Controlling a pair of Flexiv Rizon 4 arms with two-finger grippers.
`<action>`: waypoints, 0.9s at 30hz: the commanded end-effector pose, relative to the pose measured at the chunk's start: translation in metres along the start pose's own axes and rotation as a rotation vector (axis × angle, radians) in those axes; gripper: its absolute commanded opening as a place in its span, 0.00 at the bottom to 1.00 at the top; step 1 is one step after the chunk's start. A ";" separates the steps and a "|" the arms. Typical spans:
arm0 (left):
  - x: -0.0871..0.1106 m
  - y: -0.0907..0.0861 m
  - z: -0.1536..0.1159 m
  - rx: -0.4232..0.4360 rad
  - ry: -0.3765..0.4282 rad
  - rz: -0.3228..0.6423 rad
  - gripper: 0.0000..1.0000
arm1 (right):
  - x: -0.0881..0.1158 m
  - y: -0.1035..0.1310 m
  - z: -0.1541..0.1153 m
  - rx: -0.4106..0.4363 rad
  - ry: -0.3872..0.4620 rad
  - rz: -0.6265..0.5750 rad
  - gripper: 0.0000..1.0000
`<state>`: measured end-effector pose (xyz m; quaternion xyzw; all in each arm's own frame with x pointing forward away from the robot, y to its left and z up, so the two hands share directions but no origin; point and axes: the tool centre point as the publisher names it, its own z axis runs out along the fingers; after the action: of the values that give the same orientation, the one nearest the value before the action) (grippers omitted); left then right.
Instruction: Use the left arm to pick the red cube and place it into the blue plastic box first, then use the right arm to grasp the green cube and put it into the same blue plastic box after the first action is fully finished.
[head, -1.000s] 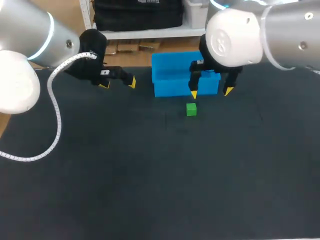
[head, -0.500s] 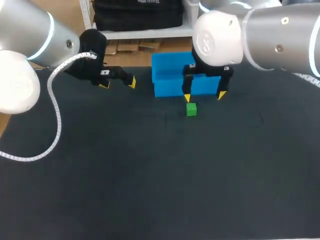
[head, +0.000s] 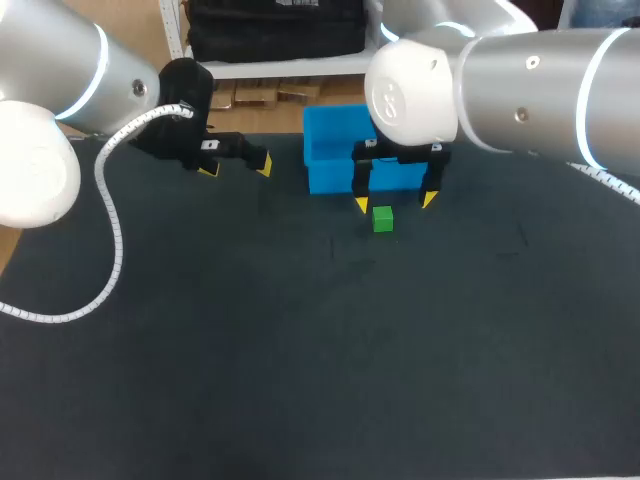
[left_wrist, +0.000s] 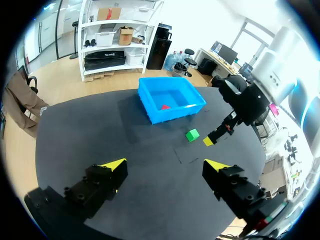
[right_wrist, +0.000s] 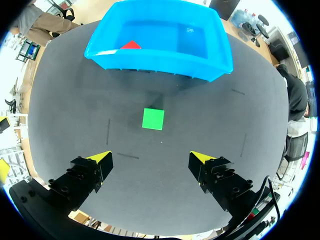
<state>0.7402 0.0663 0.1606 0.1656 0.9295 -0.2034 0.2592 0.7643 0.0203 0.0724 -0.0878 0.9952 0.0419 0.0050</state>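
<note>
green cube (head: 382, 219) lies upper middle in the head view, just before the blue box (head: 330, 178), ahead of the right gripper (head: 395, 202), centred between its wide-open, empty fingers; red cube (right_wrist: 131, 45) already boxed.

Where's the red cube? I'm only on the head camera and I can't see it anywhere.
Observer: The red cube lies inside the blue plastic box; both wrist views show it there.
Operator: Is the right gripper lined up on the green cube?
Observer: In the right wrist view the green cube sits ahead of the right gripper, roughly centred on the gap between its open fingers, not yet between them.
Operator: Is the left gripper carrying anything?
Observer: No. Its own wrist view shows the left gripper open with nothing between the fingers.
</note>
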 end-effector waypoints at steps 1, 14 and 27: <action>0.001 0.001 -0.001 0.006 -0.003 0.002 1.00 | -0.008 0.002 0.010 0.003 0.008 0.003 1.00; 0.001 0.001 -0.001 0.006 -0.003 0.002 1.00 | -0.021 0.005 0.032 0.015 0.016 -0.006 1.00; 0.001 0.001 -0.001 0.006 -0.003 0.002 1.00 | -0.035 0.002 0.044 0.021 0.002 -0.010 1.00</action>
<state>0.7402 0.0663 0.1606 0.1656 0.9295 -0.2034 0.2592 0.7940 0.0306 0.0326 -0.0925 0.9952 0.0321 0.0086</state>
